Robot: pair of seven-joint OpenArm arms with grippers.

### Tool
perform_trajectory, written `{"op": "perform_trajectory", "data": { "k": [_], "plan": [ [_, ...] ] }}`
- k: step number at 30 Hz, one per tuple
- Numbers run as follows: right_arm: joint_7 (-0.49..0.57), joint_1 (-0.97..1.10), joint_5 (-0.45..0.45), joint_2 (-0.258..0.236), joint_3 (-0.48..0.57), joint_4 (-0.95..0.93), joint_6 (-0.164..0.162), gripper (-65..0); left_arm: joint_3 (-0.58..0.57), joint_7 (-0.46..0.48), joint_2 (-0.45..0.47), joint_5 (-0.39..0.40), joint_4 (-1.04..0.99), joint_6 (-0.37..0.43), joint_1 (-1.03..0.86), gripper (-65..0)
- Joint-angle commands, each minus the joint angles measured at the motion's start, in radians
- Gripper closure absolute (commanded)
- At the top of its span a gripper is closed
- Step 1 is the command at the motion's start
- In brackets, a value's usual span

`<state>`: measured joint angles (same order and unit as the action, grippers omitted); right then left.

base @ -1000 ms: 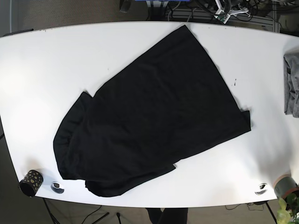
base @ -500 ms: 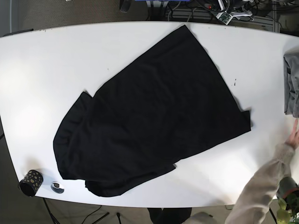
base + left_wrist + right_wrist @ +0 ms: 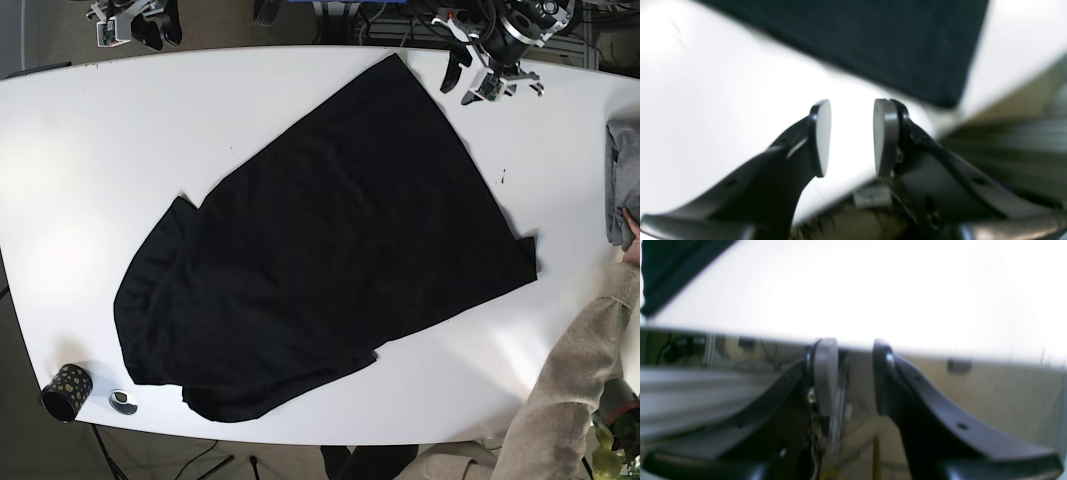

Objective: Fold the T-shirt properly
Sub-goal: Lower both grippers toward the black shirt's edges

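A black T-shirt lies spread flat and slanted across the white table, its hem corner toward the far edge and its sleeves near the front left. In the base view my left gripper hovers at the far edge just right of the shirt's top corner, open. The left wrist view shows its fingers apart over bare table, with the shirt just beyond. My right gripper sits past the far left edge, off the shirt. Its wrist view shows the gripper open at the table edge, and a shirt corner far off.
A person's sleeved arm reaches from the front right to a grey folded garment at the right edge. A spotted black cup and a small round disc stand at the front left corner. A plant sits at the front right.
Both grippers have come into the base view at the far edge. The person's arm has reached further up to the grey garment. The shirt has not moved.
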<state>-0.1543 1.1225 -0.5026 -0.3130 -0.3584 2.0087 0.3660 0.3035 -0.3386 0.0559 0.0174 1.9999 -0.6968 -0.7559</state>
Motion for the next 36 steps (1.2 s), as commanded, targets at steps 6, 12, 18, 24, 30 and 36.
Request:
{"op": "perform_trajectory", "data": {
  "k": [6,12,18,24,30,36],
  "plan": [
    [0.023,-0.127,-0.014,-0.005,-0.001,0.013,0.006,-17.1,0.003,0.020,-0.058,0.016,0.012,0.025,0.121,-30.0],
    [-0.104,-0.284,-0.014,-0.004,-0.008,0.014,0.000,-17.4,0.003,-0.130,-0.090,0.016,0.006,0.036,0.226,-36.7],
    [-0.285,-0.459,-0.015,-0.004,-0.008,0.011,0.006,-30.9,0.003,-0.184,-0.130,0.014,-0.020,0.036,0.309,-36.7],
    [-0.430,-0.620,-0.017,-0.002,-0.008,0.010,0.006,-40.0,-0.005,-0.185,-0.186,0.013,-0.021,0.036,0.342,-36.7],
    [-0.591,-0.792,-0.038,-0.002,-0.011,-0.026,0.006,-40.1,-0.088,-0.185,-0.181,0.013,-0.046,0.038,0.349,-36.7],
    [-0.655,-0.939,-0.158,-0.007,-0.074,-0.182,0.008,-40.1,-0.134,-0.185,-0.184,0.013,-0.047,0.038,0.349,-36.7]
  ]
}}
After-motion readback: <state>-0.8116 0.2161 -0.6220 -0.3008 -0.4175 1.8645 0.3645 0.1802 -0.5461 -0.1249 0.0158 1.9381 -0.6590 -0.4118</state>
